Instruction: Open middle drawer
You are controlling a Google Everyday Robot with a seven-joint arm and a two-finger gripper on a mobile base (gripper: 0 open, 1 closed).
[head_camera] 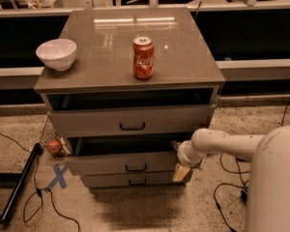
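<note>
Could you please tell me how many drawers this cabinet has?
3, stacked: the top drawer uppermost, the middle drawer below it with the pincer at its right end, the bottom drawer lowest. None appears hidden.

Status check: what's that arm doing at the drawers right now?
Tool at right end of middle drawer. Drawer partly out. Nothing in front of it.
</note>
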